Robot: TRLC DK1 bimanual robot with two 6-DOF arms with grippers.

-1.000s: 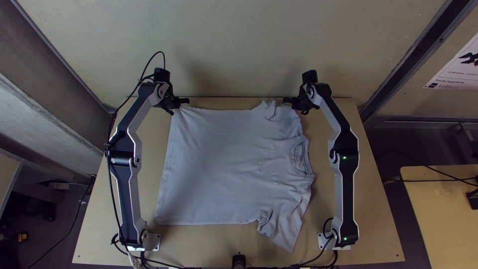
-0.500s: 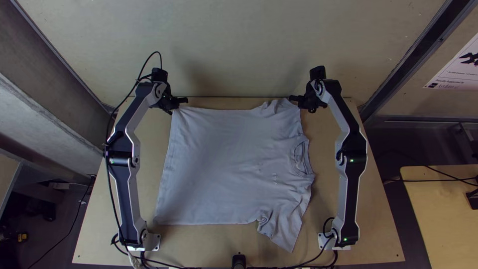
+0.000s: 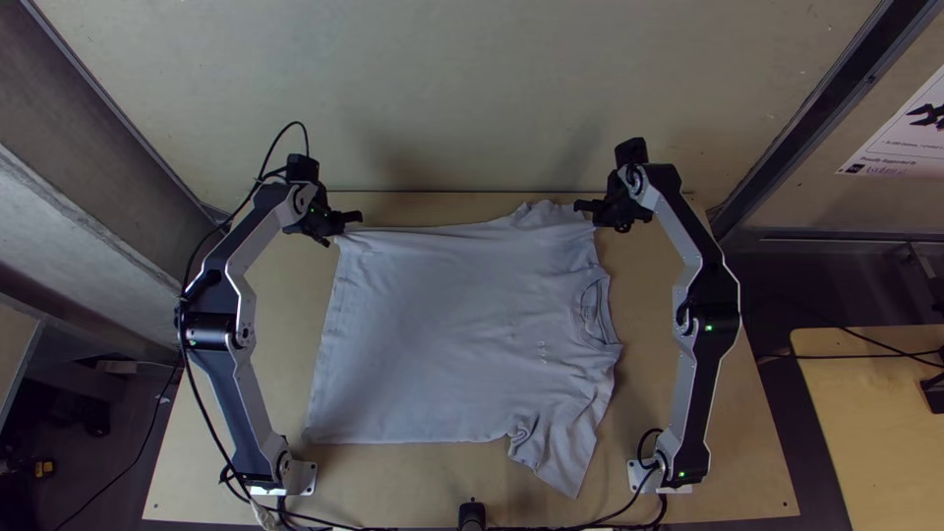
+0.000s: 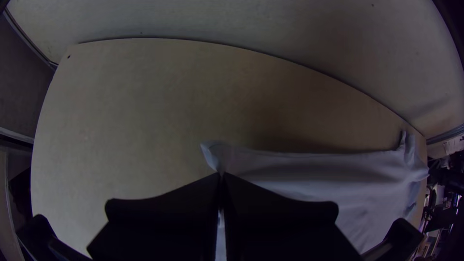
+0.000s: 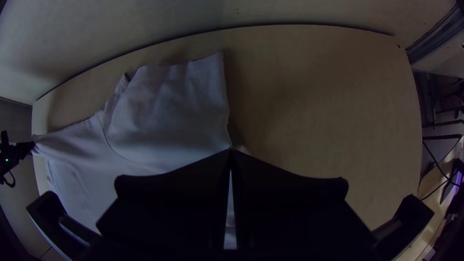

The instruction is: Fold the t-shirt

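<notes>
A light grey t-shirt [image 3: 442,324] lies spread on the table, hem to the left and collar to the right, the near sleeve wrinkled. At the hem's far corner is my left gripper [image 3: 356,216]; my right gripper [image 3: 582,206] is at the far sleeve. In the left wrist view my left gripper [image 4: 221,175] is shut on the corner of the shirt [image 4: 309,169], a small tip sticking out past the fingers. In the right wrist view my right gripper [image 5: 231,151] is shut on the sleeve edge of the shirt [image 5: 164,111].
The wooden table [image 3: 728,413] shows bare wood around the shirt, with its far edge just beyond both grippers. A pale wall [image 3: 452,98] rises behind it. A black post [image 3: 472,515] stands at the near edge, with cables beside it.
My left gripper has moved toward the near side and slightly left, drawing the hem corner along. My right gripper has shifted right, most of it in the first half second, and slightly nearer since.
</notes>
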